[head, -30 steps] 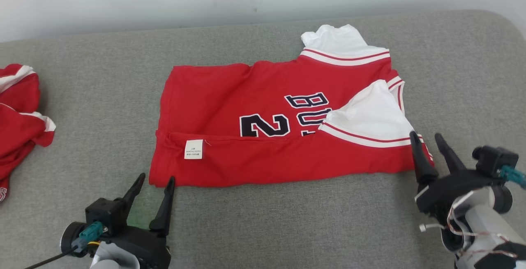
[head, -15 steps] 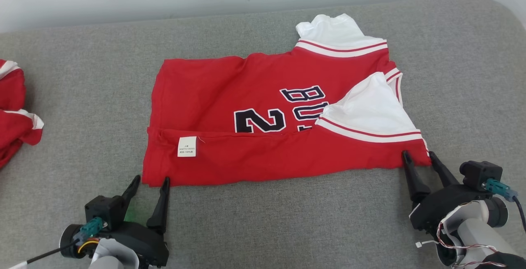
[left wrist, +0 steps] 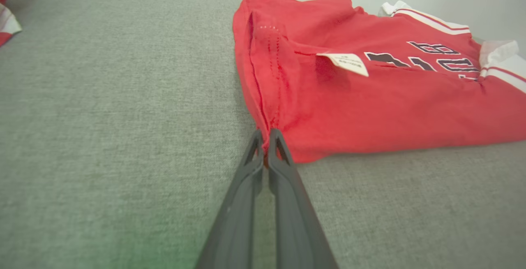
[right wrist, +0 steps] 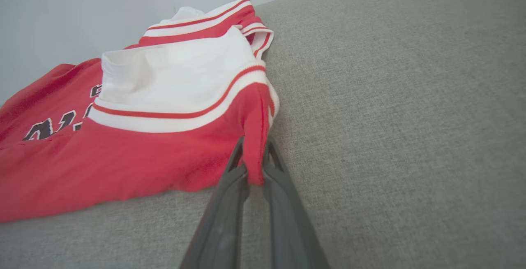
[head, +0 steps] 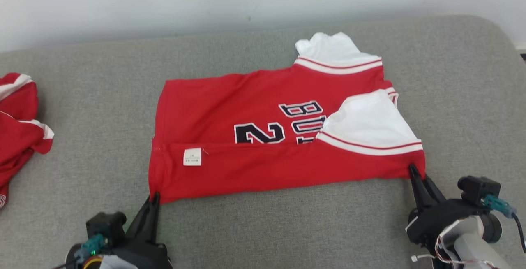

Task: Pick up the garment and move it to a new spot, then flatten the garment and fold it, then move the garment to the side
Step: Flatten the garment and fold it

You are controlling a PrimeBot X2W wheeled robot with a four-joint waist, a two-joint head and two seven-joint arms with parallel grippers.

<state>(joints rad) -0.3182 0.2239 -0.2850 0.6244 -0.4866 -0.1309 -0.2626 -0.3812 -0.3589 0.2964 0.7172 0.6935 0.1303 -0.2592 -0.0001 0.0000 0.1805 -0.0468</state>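
Observation:
A red jersey (head: 263,145) with white sleeves, dark lettering and a small white label lies partly folded on the grey cushion (head: 287,228). Its near long edge is folded over. My left gripper (head: 154,198) is shut on the jersey's near left corner, and the left wrist view shows that gripper (left wrist: 266,135) pinching the red hem of the jersey (left wrist: 370,96). My right gripper (head: 413,169) is shut on the near right corner; in the right wrist view a tuck of the red jersey (right wrist: 144,154) sits between the gripper (right wrist: 254,144) fingers.
A second red and white garment (head: 18,125) lies bunched at the left edge of the cushion. A pale wall (head: 164,1) runs behind the cushion. Bare grey fabric stretches in front of the jersey and to its right.
Both grippers, open a second ago beside the jersey's near corners, have closed on those corners. The head camera shifted, so the whole picture moved.

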